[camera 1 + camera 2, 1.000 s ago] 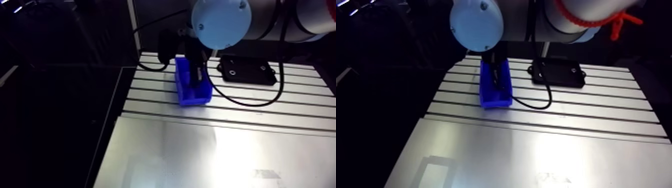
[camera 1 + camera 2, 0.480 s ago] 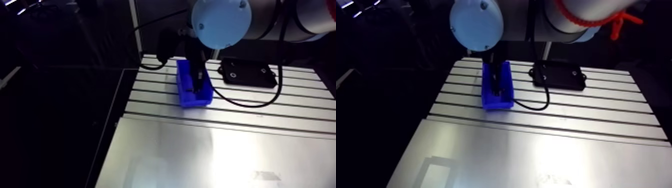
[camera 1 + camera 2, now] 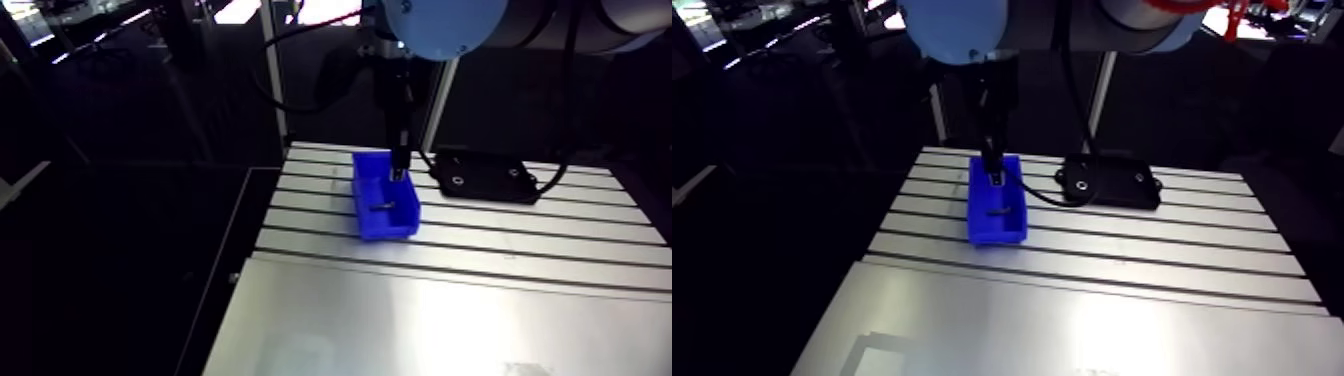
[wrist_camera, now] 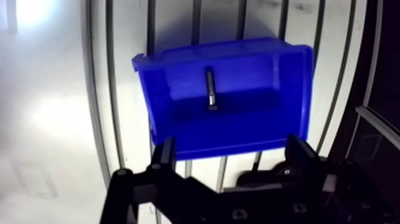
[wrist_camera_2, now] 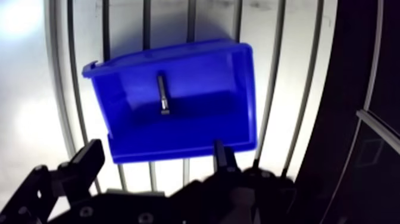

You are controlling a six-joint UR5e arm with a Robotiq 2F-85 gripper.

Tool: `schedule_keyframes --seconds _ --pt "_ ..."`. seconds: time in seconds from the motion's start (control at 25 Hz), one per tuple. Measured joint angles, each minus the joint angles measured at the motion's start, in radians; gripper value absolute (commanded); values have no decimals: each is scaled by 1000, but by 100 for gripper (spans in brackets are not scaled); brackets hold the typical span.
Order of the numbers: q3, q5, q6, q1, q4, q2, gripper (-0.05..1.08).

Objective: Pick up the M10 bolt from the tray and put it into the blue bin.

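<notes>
One M10 bolt (image 4: 210, 89) lies flat on floor of blue bin (image 4: 290, 77), clear of walls. Gripper (image 4: 231, 146) hangs above bin, fingers spread wide, nothing between them. Bin rests on slotted table (image 4: 53, 119). Black flat object (image 3: 485, 178) just beside bin, probably tray; arm view dim.

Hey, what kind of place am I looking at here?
Probably a robotics lab or workshop test bench: a slotted aluminium table, a blue bin for small parts with a bolt lying in it, and a robot's open two-fingered claw hanging above the bin.
</notes>
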Motion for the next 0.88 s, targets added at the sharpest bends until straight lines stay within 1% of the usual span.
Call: schedule_keyframes --seconds 0.16,0.36,0.64,0.88 --pt "-66 -11 102 -2 114 -33 1" --pt "-147 -16 272 -9 225 -63 1" --pt "-260 -13 621 -32 369 -101 2" --pt "-335 -9 972 -88 467 -133 2"
